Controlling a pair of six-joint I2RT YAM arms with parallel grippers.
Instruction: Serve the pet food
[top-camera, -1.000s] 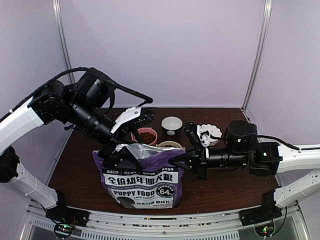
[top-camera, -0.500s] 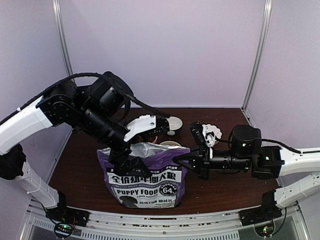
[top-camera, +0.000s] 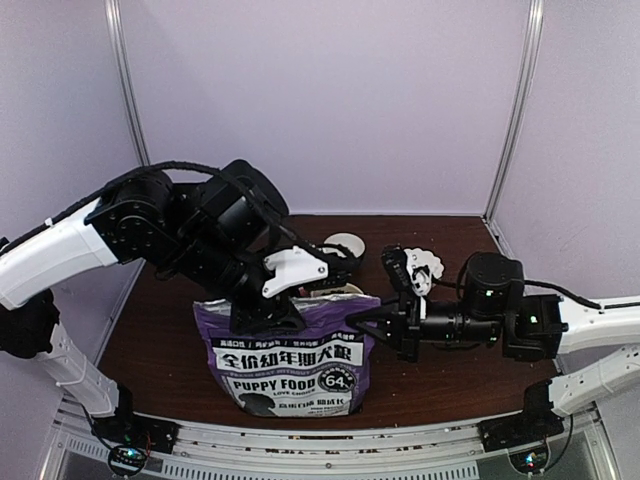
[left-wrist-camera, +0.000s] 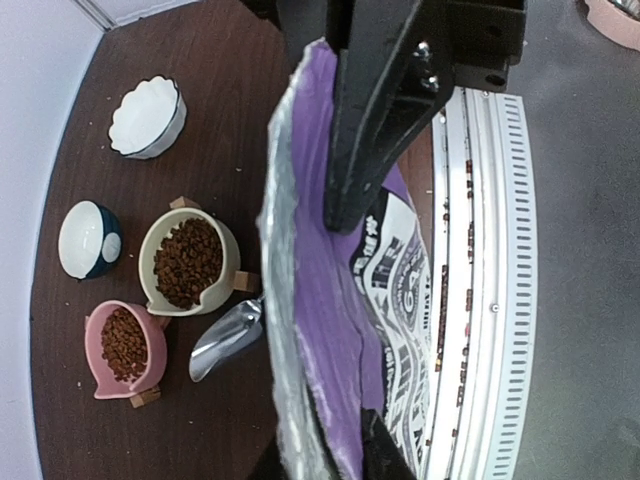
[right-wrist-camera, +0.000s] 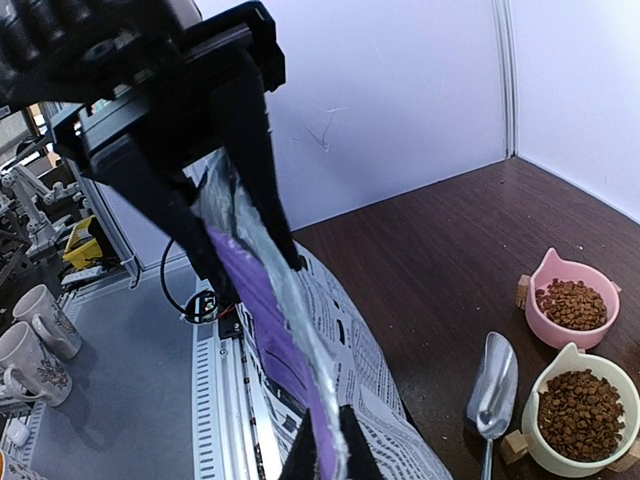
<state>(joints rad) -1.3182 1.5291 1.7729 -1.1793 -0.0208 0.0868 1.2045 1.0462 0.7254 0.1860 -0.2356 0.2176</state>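
Observation:
The purple-and-white puppy food bag (top-camera: 288, 362) stands upright at the table's front. My right gripper (top-camera: 352, 322) (right-wrist-camera: 330, 452) is shut on the right end of the bag's top edge. My left gripper (top-camera: 268, 312) (left-wrist-camera: 325, 462) has come down on the left end of that edge, and its fingers press the foil from both sides. The pet food (left-wrist-camera: 187, 262) fills a cream bowl (left-wrist-camera: 222, 236), and more of it (left-wrist-camera: 124, 343) lies in a pink bowl (left-wrist-camera: 100, 375) behind the bag. A silver scoop (left-wrist-camera: 228, 337) (right-wrist-camera: 494, 385) lies empty on the table beside the cream bowl.
A dark blue and white bowl (left-wrist-camera: 88, 238) and a white scalloped bowl (left-wrist-camera: 147, 115) stand farther back, both without food. In the top view the left arm hides the filled bowls. The table's metal rail (left-wrist-camera: 480, 300) runs just in front of the bag.
The left arm came down a little over the bag, and its wide-open jaws closed on the left end of the top edge. The right gripper kept its hold.

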